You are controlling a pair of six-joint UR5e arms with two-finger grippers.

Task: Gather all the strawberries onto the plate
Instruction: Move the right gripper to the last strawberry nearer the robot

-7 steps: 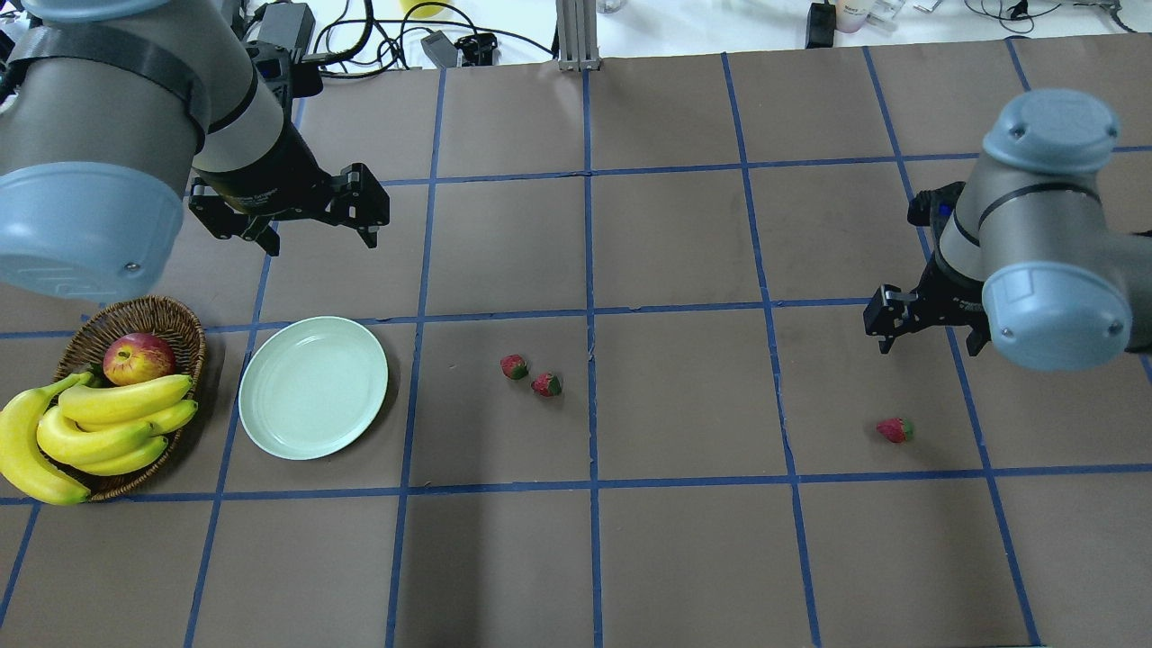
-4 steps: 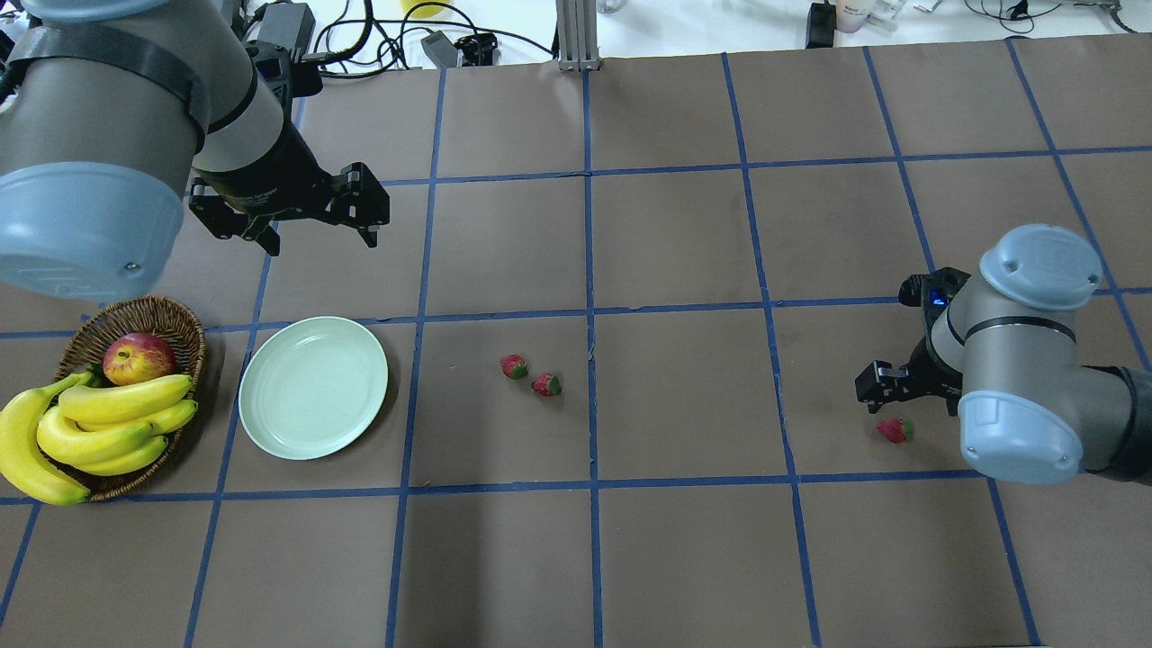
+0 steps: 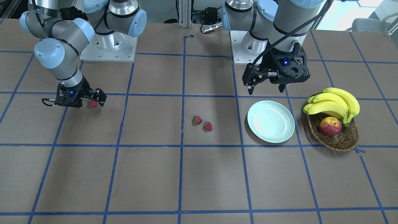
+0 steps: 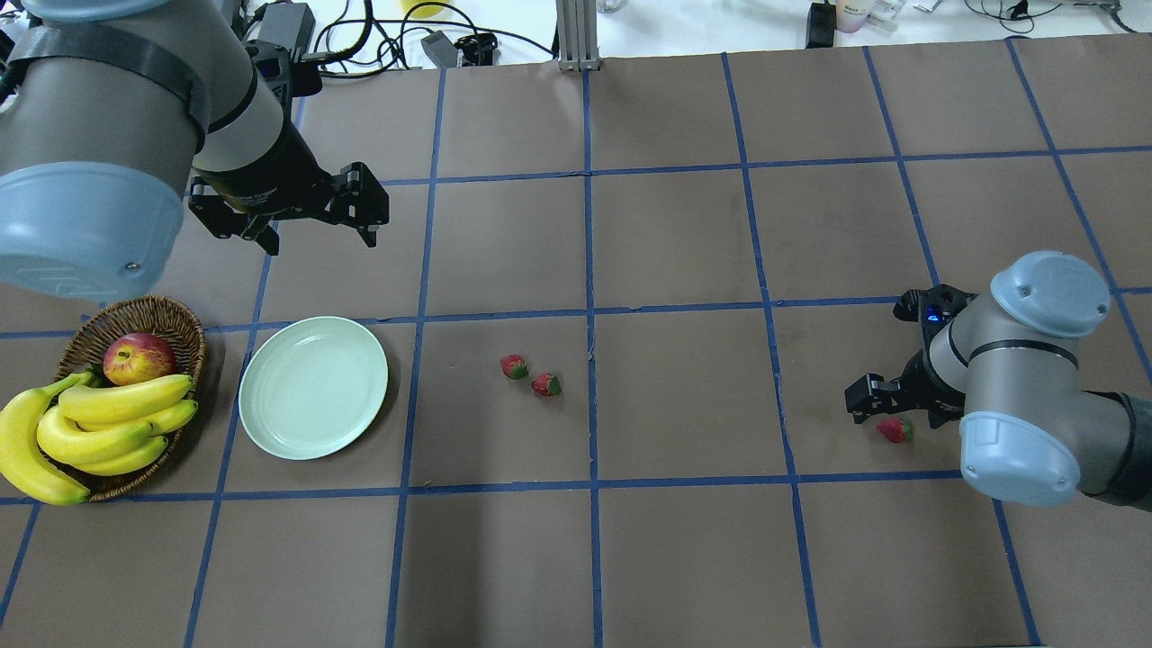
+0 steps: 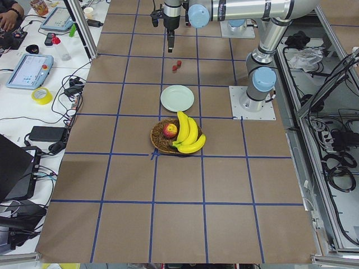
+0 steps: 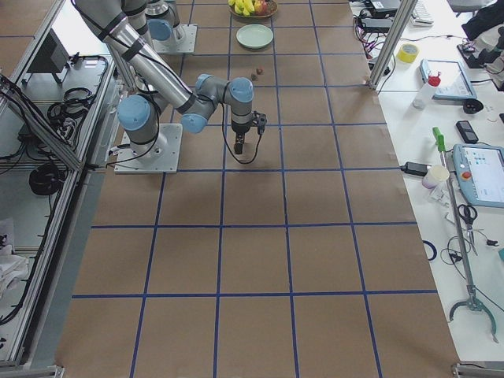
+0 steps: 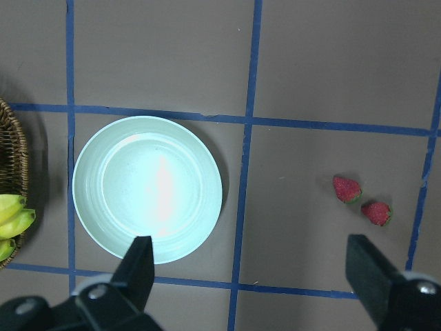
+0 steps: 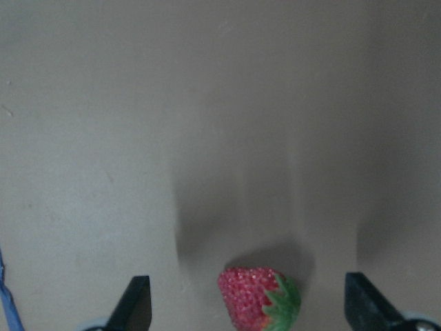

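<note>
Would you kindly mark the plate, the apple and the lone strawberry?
plate (image 4: 313, 388), overhead exterior view, bare centre
apple (image 4: 138, 358), overhead exterior view, red skin
lone strawberry (image 4: 894, 430), overhead exterior view, red flesh

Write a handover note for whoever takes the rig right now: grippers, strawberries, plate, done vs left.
Left gripper: open, empty, hovering near the plate.
Right gripper: open, low, jaws either side of the lone strawberry, not closed on it.
Plate: empty, beside the basket.
Other two strawberries: close together, between the plate and the right gripper.
Done: nothing in the plate. Left: all three strawberries.
</note>
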